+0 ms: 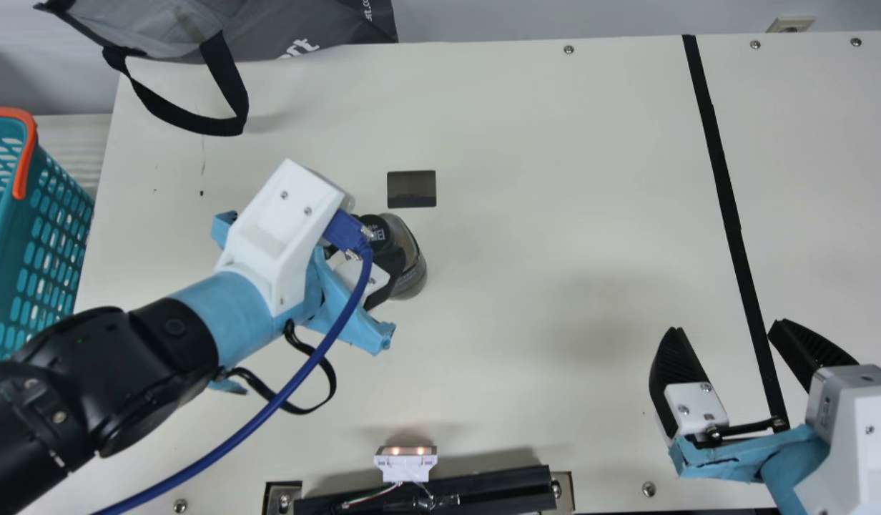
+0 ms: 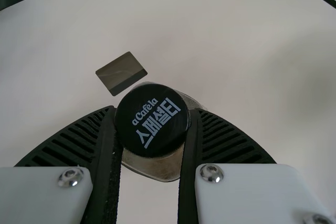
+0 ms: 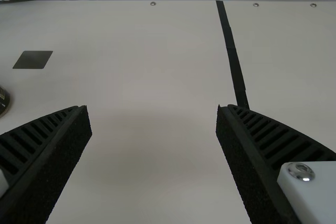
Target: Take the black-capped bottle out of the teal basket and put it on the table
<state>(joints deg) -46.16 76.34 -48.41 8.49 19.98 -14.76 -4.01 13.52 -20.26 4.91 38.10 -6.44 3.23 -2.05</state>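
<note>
My left gripper [image 1: 372, 247] is over the table's left half in the main view, with the bottle [image 1: 412, 268] at its fingers. In the left wrist view, the left gripper [image 2: 152, 124] is shut on the bottle's black cap [image 2: 152, 120], a finger pressed to each side, and the clear body shows below the cap. The teal basket [image 1: 51, 243] stands at the main view's left edge, apart from the bottle. Over the table's right side my right gripper [image 1: 726, 329] is open with nothing between its fingers; the right wrist view also has the right gripper [image 3: 152, 111], fingers wide apart.
A grey bag [image 1: 290, 28] with a black strap lies at the table's back left. A dark rectangle [image 1: 412, 189] is on the table just behind the bottle. Black tape [image 1: 726, 193] runs down the right side, and a black bar [image 1: 440, 490] lies along the front edge.
</note>
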